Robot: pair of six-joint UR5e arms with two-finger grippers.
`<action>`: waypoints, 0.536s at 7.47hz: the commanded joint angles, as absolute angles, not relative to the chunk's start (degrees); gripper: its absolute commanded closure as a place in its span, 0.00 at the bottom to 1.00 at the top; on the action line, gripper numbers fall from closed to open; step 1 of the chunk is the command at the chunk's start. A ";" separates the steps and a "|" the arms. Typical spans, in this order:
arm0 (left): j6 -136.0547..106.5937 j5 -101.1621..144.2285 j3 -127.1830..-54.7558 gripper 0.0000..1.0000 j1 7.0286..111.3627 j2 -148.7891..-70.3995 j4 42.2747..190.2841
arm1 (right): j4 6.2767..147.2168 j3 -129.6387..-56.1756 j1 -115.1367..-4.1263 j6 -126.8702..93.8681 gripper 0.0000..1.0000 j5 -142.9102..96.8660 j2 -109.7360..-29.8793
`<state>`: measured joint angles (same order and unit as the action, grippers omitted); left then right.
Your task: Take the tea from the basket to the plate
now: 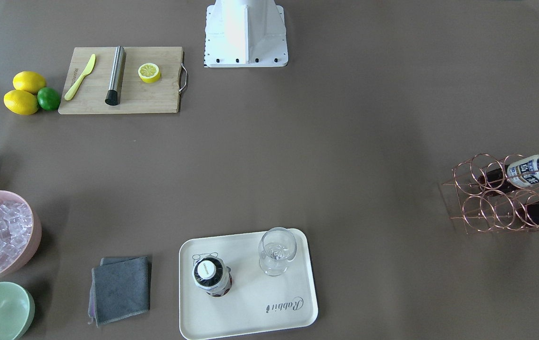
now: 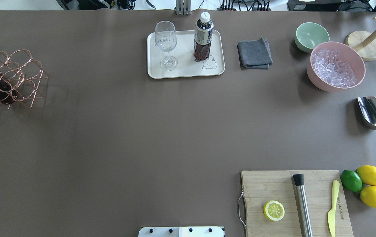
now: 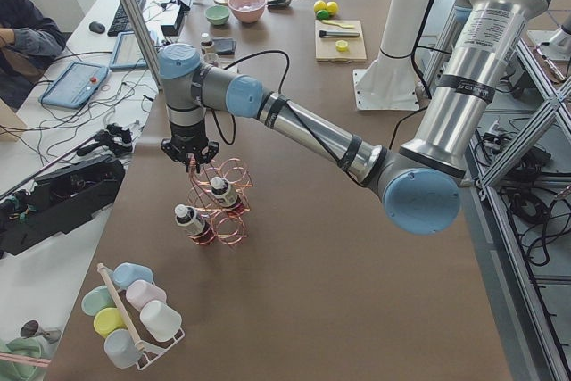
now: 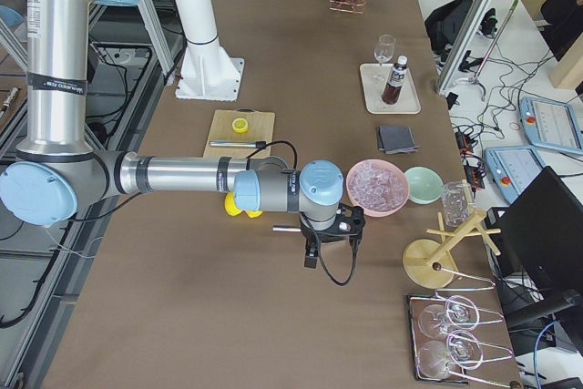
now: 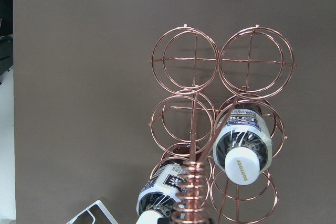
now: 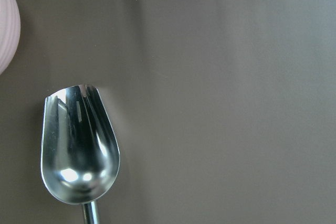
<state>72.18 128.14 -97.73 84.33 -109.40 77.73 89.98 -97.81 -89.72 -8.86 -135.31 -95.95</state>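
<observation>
One tea bottle [image 1: 210, 276] stands upright on the cream plate [image 1: 260, 311], also in the overhead view [image 2: 203, 36]. Two more tea bottles [image 5: 242, 142] [image 5: 163, 192] lie in slots of the copper wire basket [image 5: 194, 77], which stands at the table's left end [image 2: 16, 75]. My left gripper [image 3: 189, 162] hangs just above the basket; it shows only in the left side view, shut on the basket's top wire. My right gripper [image 4: 330, 241] hovers over the steel scoop [image 6: 79, 145]; it is open.
A wine glass [image 2: 166, 42] shares the plate. A grey cloth [image 2: 254, 52], green bowl [image 2: 311, 34] and pink bowl of ice [image 2: 326, 86] lie to its right. A cutting board [image 2: 267, 184] with half lemon, knife and steel rod lies near the base, with lemons [image 2: 372, 174] beside it.
</observation>
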 commanded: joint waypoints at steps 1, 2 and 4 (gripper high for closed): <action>72.33 128.23 -96.60 1.00 84.20 -109.34 77.96 | 99.38 -101.60 -90.88 -8.70 0.00 -135.88 -94.92; 72.42 128.23 -95.90 1.00 84.03 -109.51 78.22 | 99.40 -102.04 -90.97 -8.61 0.00 -135.10 -95.36; 71.99 126.58 -96.32 1.00 82.97 -109.25 78.22 | 99.41 -101.43 -90.97 -8.61 0.00 -135.09 -95.62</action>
